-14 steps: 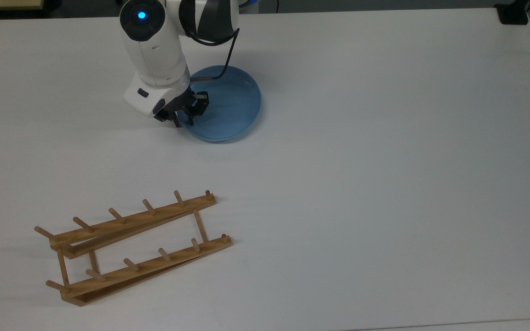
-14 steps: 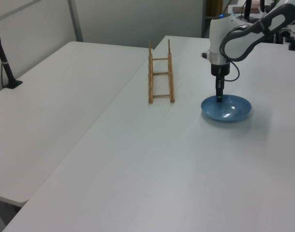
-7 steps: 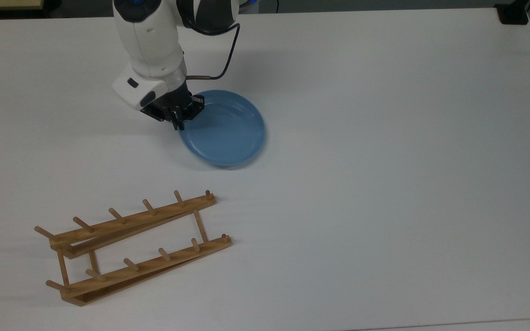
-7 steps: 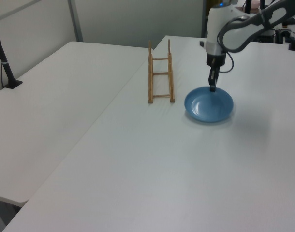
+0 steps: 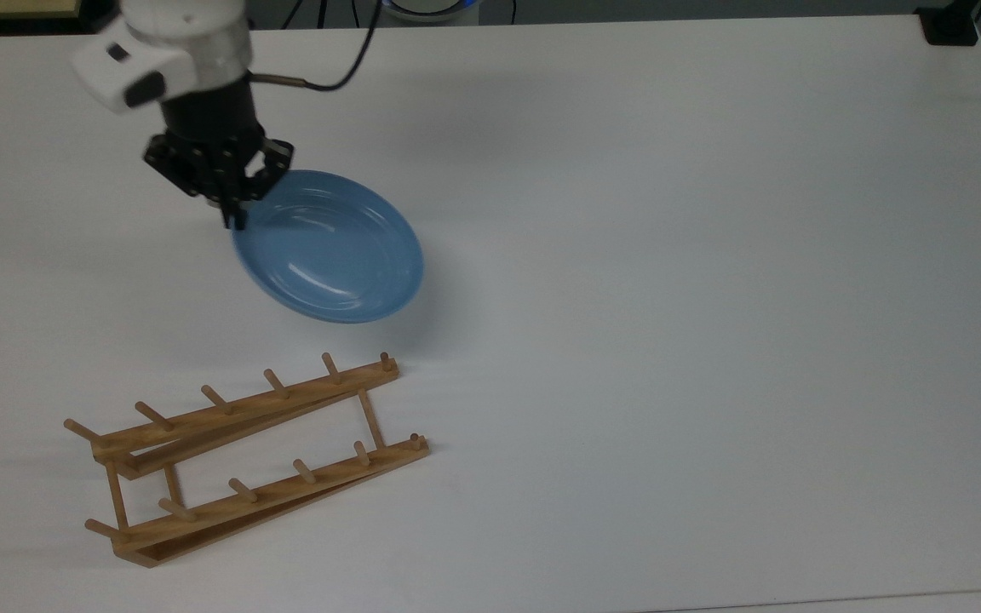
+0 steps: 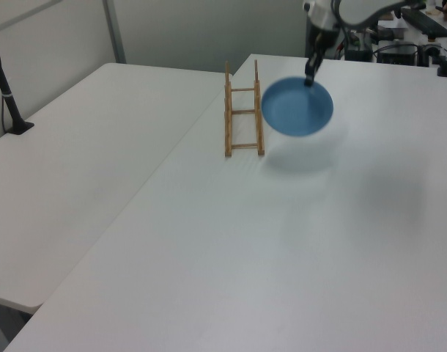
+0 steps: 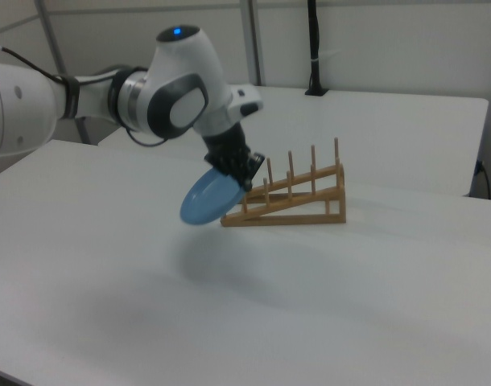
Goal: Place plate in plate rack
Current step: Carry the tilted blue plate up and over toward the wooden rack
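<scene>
Gripper [image 5: 233,207] pinches round blue plate [image 5: 329,249] near wooden pegged rack [image 5: 243,455].

The counter [image 5: 712,255] is seen from overhead in the top view; it is viewed obliquely from different sides in the left and right views; the plate rack [image 6: 242,110] is shared.

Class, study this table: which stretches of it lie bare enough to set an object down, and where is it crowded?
The widest bare stretch is the white table on the top view's right, from the plate and plate rack to the far edge. The top view's left is crowded: the gripper holds the plate by its rim, lifted and tilted, near the rack.
</scene>
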